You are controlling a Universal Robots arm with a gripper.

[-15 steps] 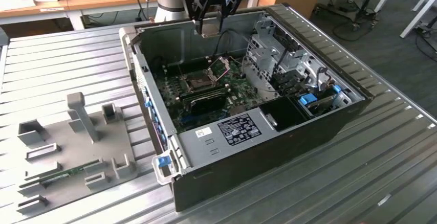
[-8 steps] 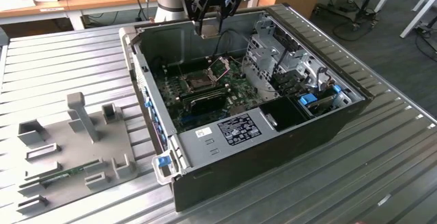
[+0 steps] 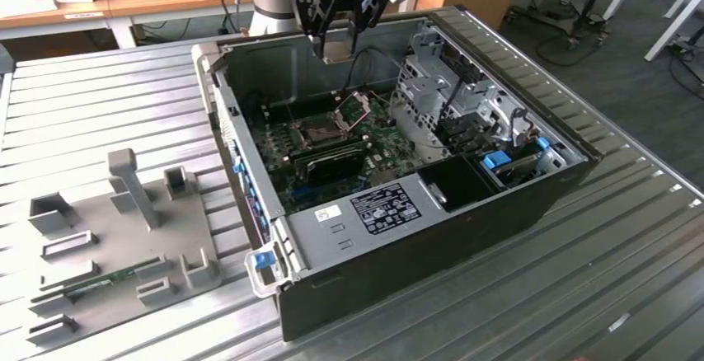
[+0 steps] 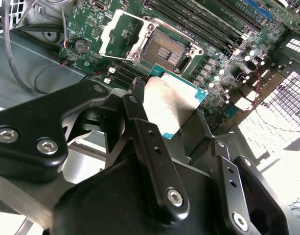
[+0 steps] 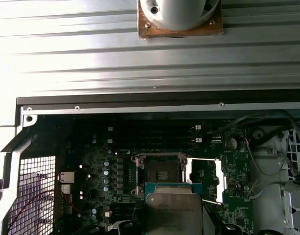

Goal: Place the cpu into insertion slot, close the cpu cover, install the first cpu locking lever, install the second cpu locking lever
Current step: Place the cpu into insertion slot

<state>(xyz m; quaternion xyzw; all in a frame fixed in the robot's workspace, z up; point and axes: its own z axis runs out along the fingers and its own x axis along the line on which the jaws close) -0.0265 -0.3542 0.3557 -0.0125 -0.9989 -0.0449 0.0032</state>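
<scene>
The cpu (image 4: 172,95) is nearly square, with one side a little longer than the other. It is held flat with its dull metal top facing up at the wrist cameras, and in the first wrist view its edges (image 5: 173,211) run about in line with those of the socket (image 5: 159,174). The gripper (image 4: 170,105) is clamped on it, narrowed to the chip's width, with one of its fingers (image 4: 140,122) pressed against each of two opposite edges and touching nothing else. In the exterior view the gripper (image 3: 335,46) hangs high over the far wall of the case (image 3: 440,246), well apart from the board (image 3: 330,163) below. In both wrist views the chip sits to one side of the socket rather than over it. The case lies on its side on the ribbed table (image 3: 616,295) with its panel off. Inside are the board, the memory slots (image 4: 208,24) and a drive cage (image 3: 440,97) on the exterior view's right. The socket (image 4: 165,51) is uncovered, its contact field bare, and the cover (image 4: 108,32) is swung open beside it — its frame (image 5: 219,178) catches the light in the first wrist view. On the exterior view's left a grey tray (image 3: 66,213) holds a memory stick (image 3: 110,281) in one of its holders.
</scene>
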